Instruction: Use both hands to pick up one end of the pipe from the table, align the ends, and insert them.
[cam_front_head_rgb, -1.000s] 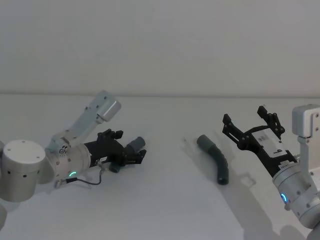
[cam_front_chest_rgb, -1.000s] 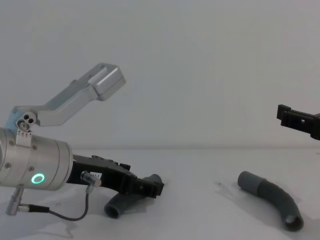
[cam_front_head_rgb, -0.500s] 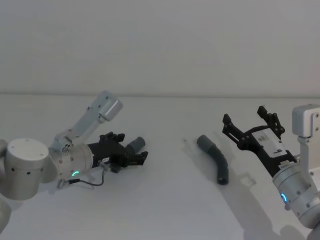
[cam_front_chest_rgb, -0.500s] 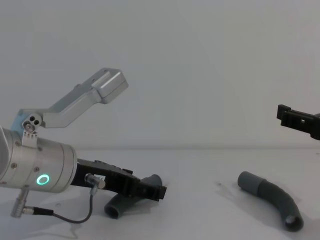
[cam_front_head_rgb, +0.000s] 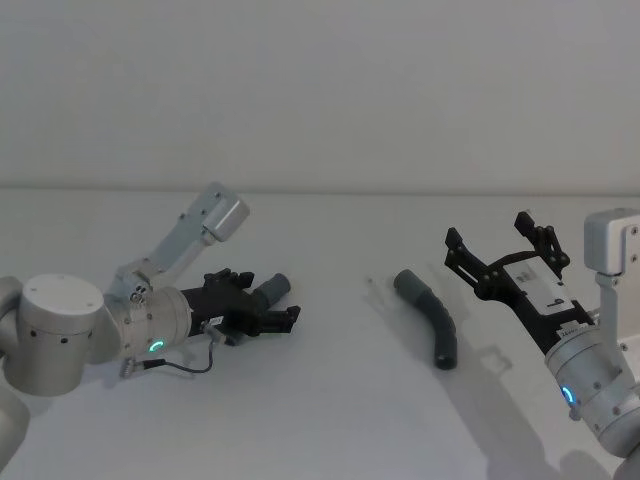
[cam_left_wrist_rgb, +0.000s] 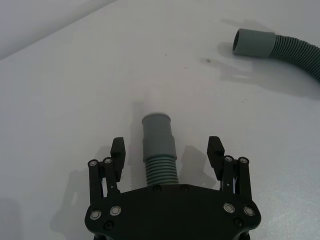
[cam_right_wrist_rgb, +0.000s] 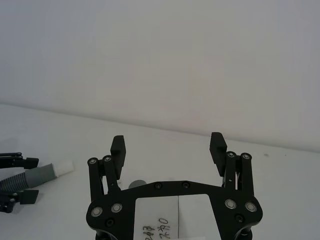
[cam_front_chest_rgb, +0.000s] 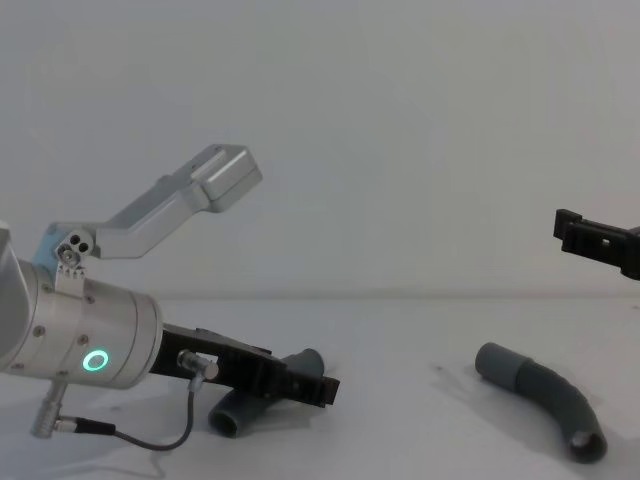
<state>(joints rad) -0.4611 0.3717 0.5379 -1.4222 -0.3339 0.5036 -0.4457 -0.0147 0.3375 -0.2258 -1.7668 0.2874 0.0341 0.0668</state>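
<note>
On the table (cam_front_head_rgb: 330, 410), toward the robot's left, lies the left hose (cam_front_head_rgb: 272, 290), its ribbed length running back under the left gripper (cam_front_head_rgb: 265, 297) and its smooth stepped cuff (cam_left_wrist_rgb: 156, 125) pointing away from the arm toward the middle of the table; that gripper sits low over the surface, tilted down, with its fingers (cam_left_wrist_rgb: 118, 150) spread wide, one on each side of the ribbed part, a clear gap on both sides and no contact with the hose; from the chest the same hose (cam_front_chest_rgb: 232, 415) shows its open ribbed end nearest the robot, under the gripper (cam_front_chest_rgb: 300, 380); in the right wrist view the cuff ends in a pale tip (cam_right_wrist_rgb: 64, 167); a green ring light (cam_front_chest_rgb: 96, 361) glows on the left wrist; well apart, toward the robot's right, the right hose (cam_front_head_rgb: 435, 320) lies curved on the table, its wider plain grey cuff (cam_front_head_rgb: 406, 283) at the far end turned toward the left hose and its open ribbed end nearest the robot; the left wrist view shows that cuff (cam_left_wrist_rgb: 255, 42) beyond the left hose; the right gripper (cam_front_head_rgb: 490, 232) hangs above the table just to the right of this hose, apart from it, fingers (cam_right_wrist_rgb: 117, 145) spread wide and holding nothing; from the chest it enters at the right edge (cam_front_chest_rgb: 595, 240), higher than the hose (cam_front_chest_rgb: 545, 390).
</note>
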